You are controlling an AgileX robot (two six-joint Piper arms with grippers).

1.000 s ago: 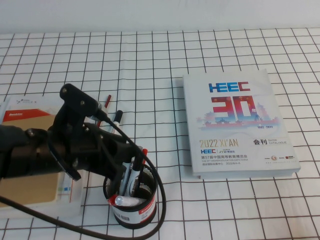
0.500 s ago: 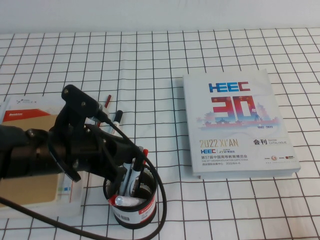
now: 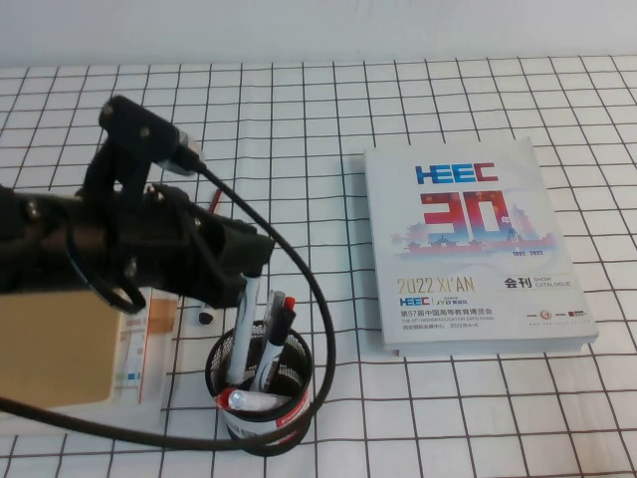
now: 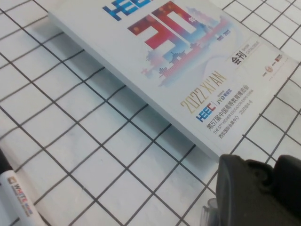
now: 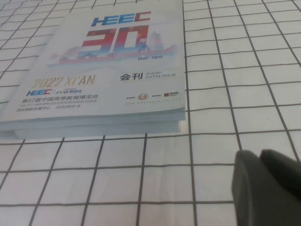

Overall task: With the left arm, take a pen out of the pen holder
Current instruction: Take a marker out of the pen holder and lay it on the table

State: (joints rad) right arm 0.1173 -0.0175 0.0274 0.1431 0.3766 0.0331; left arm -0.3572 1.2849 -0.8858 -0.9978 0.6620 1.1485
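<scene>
Pen (image 3: 242, 334) now rides higher in holder (image 3: 284, 423), clamped by raised left gripper (image 3: 251, 274); extraction looks nearly done. Right gripper (image 5: 265, 188) sits closed near booklet (image 3: 468, 239).

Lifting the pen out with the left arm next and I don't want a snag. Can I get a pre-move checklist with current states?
1. Left pincer grip on white pen: ok, closed on its upper end above the pen holder.
2. Pen out of holder: not ok, its lower end sits inside the mesh.
3. Neighbouring pens free of the held one: cannot tell, they lean close beside it.
4. Arm cable free of holder: cannot tell, it loops down past the holder's right side.
5. Right pincer out of the way: ok, absent from the high view and seen only in its wrist view, near the catalogue corner.
</scene>
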